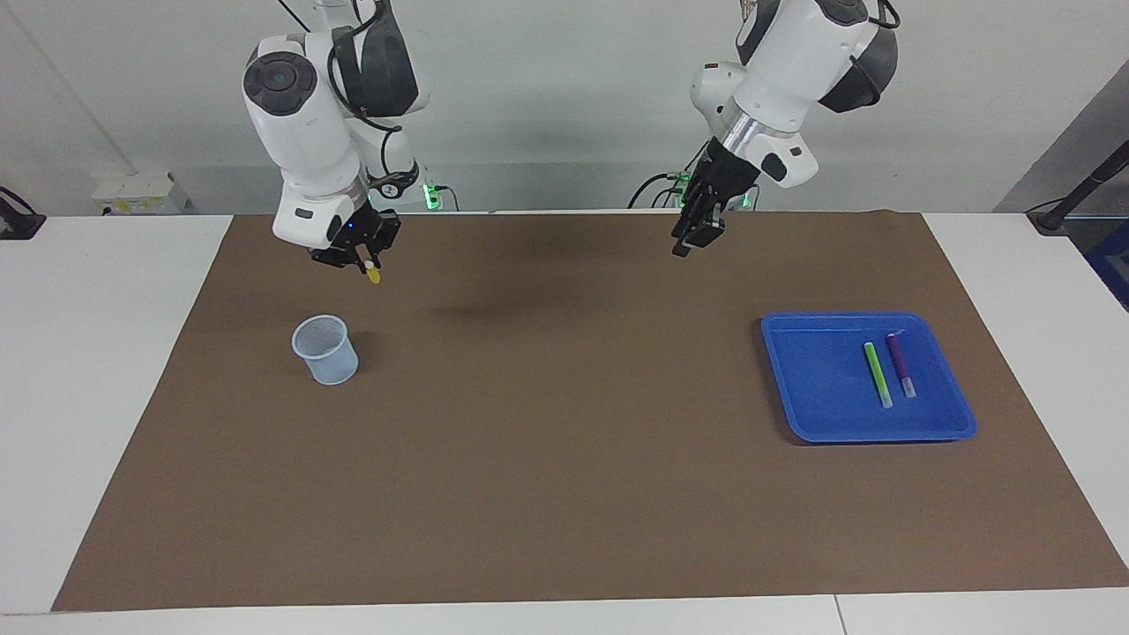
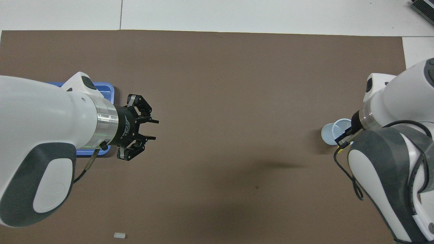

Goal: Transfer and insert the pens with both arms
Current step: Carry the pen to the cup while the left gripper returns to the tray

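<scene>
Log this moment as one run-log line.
right gripper: shut on yellow pen, over the mat beside the plastic cup | left gripper: open, waiting | blue tray: green pen, purple pen
</scene>
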